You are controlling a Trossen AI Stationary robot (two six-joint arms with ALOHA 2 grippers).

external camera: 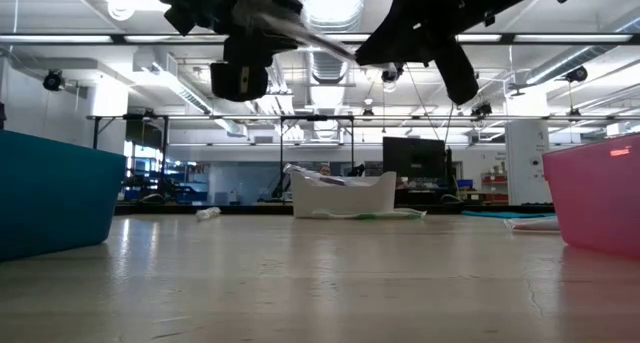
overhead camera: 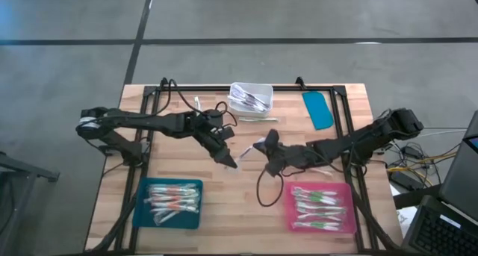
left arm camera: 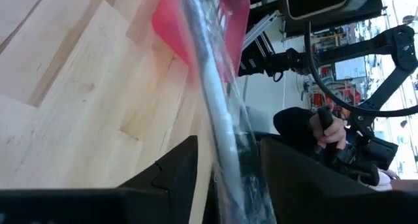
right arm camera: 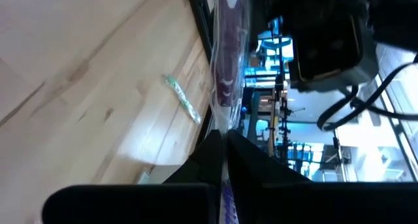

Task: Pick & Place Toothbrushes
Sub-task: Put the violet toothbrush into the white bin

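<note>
well, no readable writing on the toothbrush (left arm camera: 219, 113).

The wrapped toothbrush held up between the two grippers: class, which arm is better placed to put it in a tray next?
Probably the right. The right gripper is shut on the wrapped toothbrush, and the pink tray lies on that arm's side of the table. The left gripper has open fingers.

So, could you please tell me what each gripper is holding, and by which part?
The right gripper is shut on one end of a wrapped toothbrush. Its other end lies between the left gripper's open fingers, not clamped.
</note>
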